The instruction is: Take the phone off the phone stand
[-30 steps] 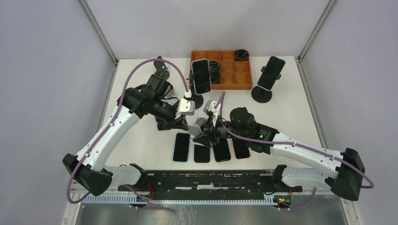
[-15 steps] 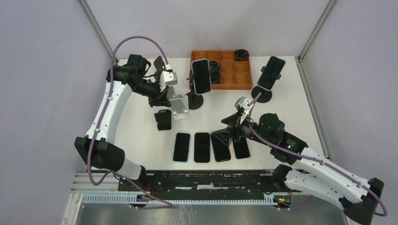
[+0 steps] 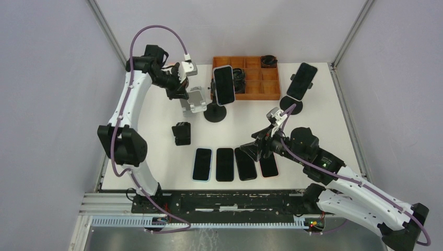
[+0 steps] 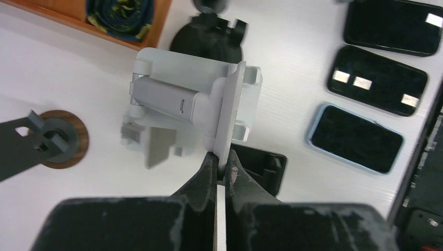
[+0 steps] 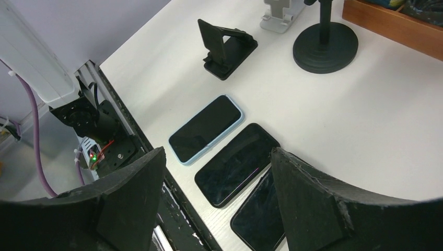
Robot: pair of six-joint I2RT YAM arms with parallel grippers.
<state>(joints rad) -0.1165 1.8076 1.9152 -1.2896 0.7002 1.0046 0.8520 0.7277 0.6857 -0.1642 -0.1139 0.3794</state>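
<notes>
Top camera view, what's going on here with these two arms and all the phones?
The left gripper is shut on an empty grey phone stand at the back left of the table. The right gripper hangs open over four phones lying flat in a row near the front. One phone by the orange tray and another phone at the back right sit on black stands.

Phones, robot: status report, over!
Left gripper shut on white stand. Right gripper open above flat phones. Middle phone, far-right phone still on black stands. Nothing blocking.
</notes>
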